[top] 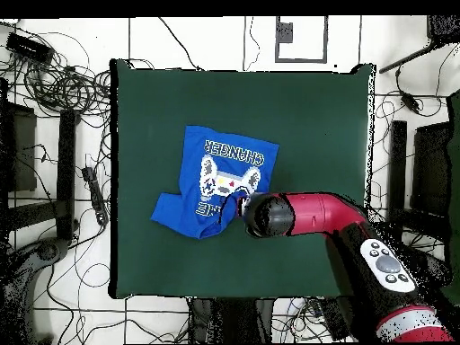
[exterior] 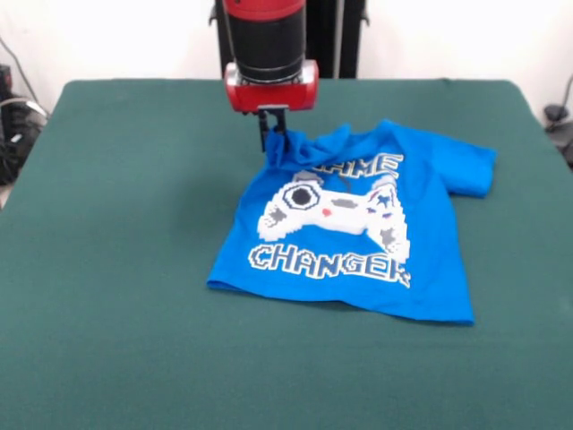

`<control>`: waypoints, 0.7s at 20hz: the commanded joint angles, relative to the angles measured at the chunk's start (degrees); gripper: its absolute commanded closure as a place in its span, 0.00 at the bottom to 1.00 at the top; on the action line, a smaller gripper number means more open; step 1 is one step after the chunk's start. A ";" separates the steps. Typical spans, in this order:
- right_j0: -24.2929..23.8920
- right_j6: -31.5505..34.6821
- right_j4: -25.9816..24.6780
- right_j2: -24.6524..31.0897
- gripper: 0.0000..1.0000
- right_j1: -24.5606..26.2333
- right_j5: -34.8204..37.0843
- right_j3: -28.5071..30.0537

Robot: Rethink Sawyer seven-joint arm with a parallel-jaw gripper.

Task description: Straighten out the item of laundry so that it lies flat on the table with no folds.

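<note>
The bright blue T-shirt [exterior: 349, 260] with the white "GAME CHANGER" print lies print up, right of the middle of the dark green table [exterior: 116, 269]. Its near hem and right sleeve lie spread. Its far left shoulder is bunched and drawn up into a peak. My gripper [exterior: 274, 134] hangs under the red wrist, shut on that bunched corner, just above the cloth. In the overhead view the shirt [top: 211, 148] shows with the arm [top: 314, 214] reaching in from the lower right. The wrist covers the gripper and the gripped corner there.
The robot's black pedestal [exterior: 340, 36] stands at the table's far edge. Cables [top: 54, 81] and black stands [top: 67, 171] lie on the floor round the table. Wide green cloth [top: 314, 117] shows on all sides of the shirt.
</note>
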 commanded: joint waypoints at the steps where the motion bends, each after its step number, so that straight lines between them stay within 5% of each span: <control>1: -1.45 -14.50 -2.26 7.56 1.00 -0.35 7.72 3.68; 14: -4.07 -15.75 -4.46 9.30 1.00 0.64 8.88 2.94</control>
